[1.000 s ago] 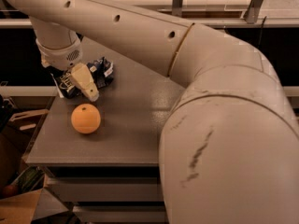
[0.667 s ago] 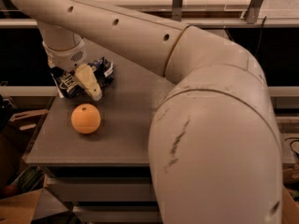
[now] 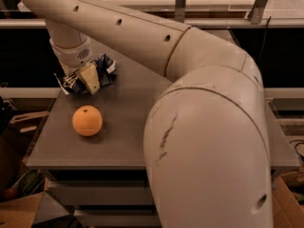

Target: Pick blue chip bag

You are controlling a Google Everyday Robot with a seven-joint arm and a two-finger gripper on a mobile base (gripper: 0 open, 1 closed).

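Blue bag lies crumpled at the far-left corner of the table, w/ the gripper right at its near-left side, touching or overlapping it. Can't tell if the jaws are released or clenched on the foil, since the gripper's own body hides the contact. Arm reaches in from the near right & drops steeply over that corner, prob. because a flat, floppy bag is best taken from above by pinching a raised fold. Orange sits nearer, apart from bag & gripper, so it shouldn't block a straight lift. Looks like the grasp stage: bag seems to rest on the table, not yet raised. Labels: pale marks show on the dark foil, but no word or brand is readable; nothing written on orange or arm.
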